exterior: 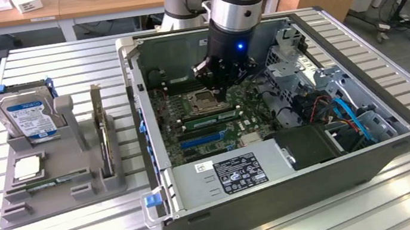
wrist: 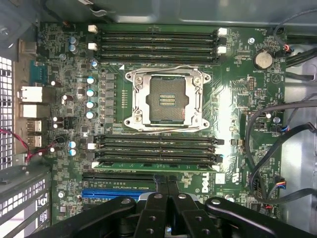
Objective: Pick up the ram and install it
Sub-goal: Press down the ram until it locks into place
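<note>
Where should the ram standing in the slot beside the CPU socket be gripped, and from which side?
Probably by its upper long edge near mid-length, from straight above, pinching across its thin faces. The ram stands on edge in a motherboard slot, with empty slots close alongside and latches at both ends, so only that edge is free.

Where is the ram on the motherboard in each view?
Exterior view: the ram lies in a slot between the CPU socket and the blue slot.
Wrist view: the ram lies in the slot bank between the CPU socket and the blue slot.
Shared landmark: the CPU socket.
</note>
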Available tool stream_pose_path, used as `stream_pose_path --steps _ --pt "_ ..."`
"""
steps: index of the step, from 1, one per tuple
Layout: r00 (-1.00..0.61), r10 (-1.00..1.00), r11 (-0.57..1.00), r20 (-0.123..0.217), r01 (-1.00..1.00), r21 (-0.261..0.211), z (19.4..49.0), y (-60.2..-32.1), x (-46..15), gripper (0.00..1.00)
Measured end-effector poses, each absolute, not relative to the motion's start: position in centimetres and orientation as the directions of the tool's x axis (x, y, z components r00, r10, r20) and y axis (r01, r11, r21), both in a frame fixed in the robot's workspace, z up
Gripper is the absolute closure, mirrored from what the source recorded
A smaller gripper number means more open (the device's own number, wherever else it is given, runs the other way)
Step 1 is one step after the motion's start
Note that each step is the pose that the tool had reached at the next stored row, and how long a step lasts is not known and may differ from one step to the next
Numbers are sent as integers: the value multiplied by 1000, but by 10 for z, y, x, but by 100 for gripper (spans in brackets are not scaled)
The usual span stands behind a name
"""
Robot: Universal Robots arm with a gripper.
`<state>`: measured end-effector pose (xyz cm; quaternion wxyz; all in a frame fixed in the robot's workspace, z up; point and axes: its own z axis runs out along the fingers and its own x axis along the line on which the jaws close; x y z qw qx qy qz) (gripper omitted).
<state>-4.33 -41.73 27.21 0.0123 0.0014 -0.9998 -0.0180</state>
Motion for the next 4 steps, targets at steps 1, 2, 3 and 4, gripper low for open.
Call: stream_pose_path --steps 1,2,3,4 --pt "-1000 -3 999 25 -2 36 272 -417 -43 90" --pt "-1000 -3 999 25 -2 36 272 -417 -43 90" --pt "-1000 -3 999 25 -2 36 272 -417 -43 90" --pt "-1000 -3 999 25 -2 36 272 -417 -43 90"
